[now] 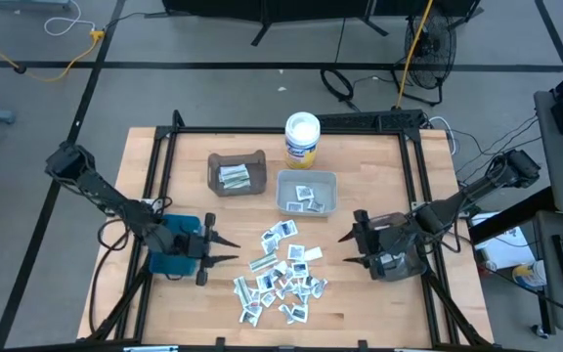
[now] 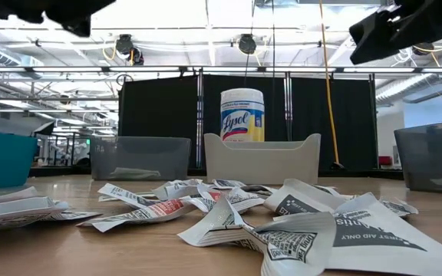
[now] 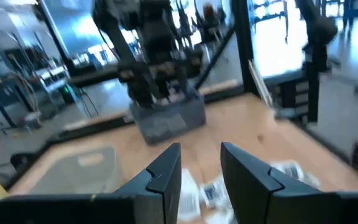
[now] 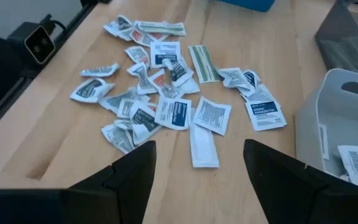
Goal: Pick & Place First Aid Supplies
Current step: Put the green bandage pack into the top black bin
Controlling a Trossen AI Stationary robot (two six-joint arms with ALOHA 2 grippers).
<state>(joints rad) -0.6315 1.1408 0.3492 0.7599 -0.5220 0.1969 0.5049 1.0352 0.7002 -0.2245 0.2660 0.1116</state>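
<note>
A: Start at the left. How is that arm posed?

B: The left arm reaches in from the table's left edge, stretched high over the wood, and the left gripper (image 1: 225,249) points toward the middle, above a blue bin (image 1: 169,262). In its own wrist view its fingers (image 3: 160,177) stand a narrow gap apart with nothing between them.

A: And what lies in front of it?

B: The first aid supplies (image 1: 281,274), a loose heap of small flat white packets on the front middle of the table, just beyond the fingertips. A few more lie in a grey bin (image 1: 307,193) behind the heap, and some in a brown bin (image 1: 237,173) left of that.

A: Anything readable?

B: In the low view a near packet (image 2: 374,230) reads "AID ONLY", seen upside down. The white tub (image 2: 242,115) behind the bins says "Lysol" on a blue and yellow label.

A: The right side?

B: The right arm comes in from the right edge, elbow bent, and the right gripper (image 1: 346,247) faces the heap from that side, held above the table. Its fingers (image 4: 132,171) are spread wide and hold nothing; the packets show between them on the wood, apart from both tips.
</note>
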